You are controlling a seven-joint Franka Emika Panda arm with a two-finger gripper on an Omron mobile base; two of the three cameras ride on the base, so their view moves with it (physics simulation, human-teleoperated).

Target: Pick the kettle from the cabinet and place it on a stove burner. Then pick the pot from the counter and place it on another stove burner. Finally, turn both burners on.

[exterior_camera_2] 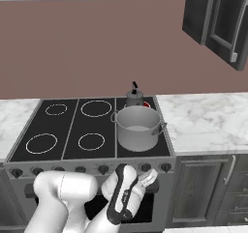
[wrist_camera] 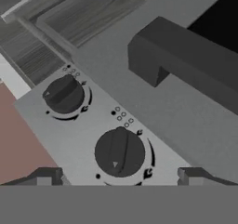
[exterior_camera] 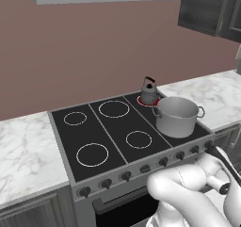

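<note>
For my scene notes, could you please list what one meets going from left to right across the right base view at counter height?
Left counter → rear left burner → rear middle burner → pot → right counter.

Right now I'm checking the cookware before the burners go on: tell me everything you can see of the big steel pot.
The wide grey steel pot is a lidless cylinder, upright and empty, with two small loop handles at its rim. It stands on the glossy black cooktop at the front right, just before the small grey kettle; nothing grips it.
</note>
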